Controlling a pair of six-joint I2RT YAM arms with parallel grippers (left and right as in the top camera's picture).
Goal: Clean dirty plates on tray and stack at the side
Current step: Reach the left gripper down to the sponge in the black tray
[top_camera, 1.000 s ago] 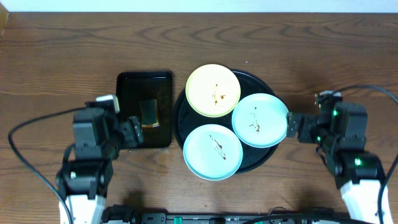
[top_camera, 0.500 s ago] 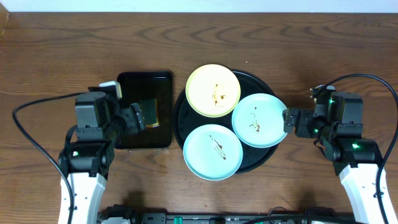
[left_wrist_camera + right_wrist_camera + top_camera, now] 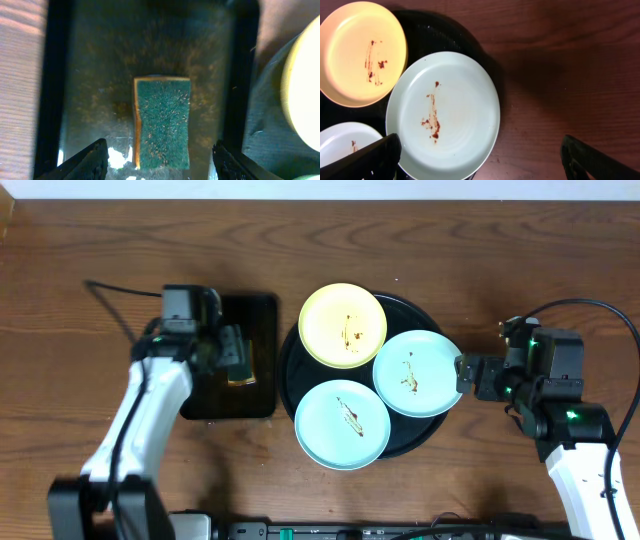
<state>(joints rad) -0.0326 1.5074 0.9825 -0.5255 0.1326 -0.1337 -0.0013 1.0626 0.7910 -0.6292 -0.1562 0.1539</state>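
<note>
Where the three plates lie, all are on the round tray point(image 3: 288, 375) at the middle of the table point(image 3: 500, 260), and each shows a brown smear at centre.

The yellow plate point(image 3: 343, 326) sits at the far left of the tray. The right-hand mint plate point(image 3: 418, 373) sits at the tray's right and overhangs its rim. The near mint plate point(image 3: 342, 423) sits at the near edge and also overhangs the rim. The plates lie edge to edge, and it cannot be told whether any rim overlaps another.

Right pincer point(image 3: 465, 374): it is level with the outer edge of the right-hand mint plate, on the side away from the tray's centre. In the right wrist view its fingers point(image 3: 385, 152) are spread wide. The right-hand mint plate point(image 3: 444, 115) lies ahead of them, mostly within the span of the gap. It has hold of nothing. Contact with the plate's rim cannot be confirmed.

Left pincer point(image 3: 232, 352): it is over the rectangular tray point(image 3: 258, 312), which stands just beside the round tray on its left. It is well apart from every plate. In the left wrist view its fingers point(image 3: 92, 159) are spread wide, one on either side of a sponge point(image 3: 163, 122). The sponge lies flat with its green face up, and neither finger touches it. This pincer also grips nothing. Its height above the sponge cannot be judged.
</note>
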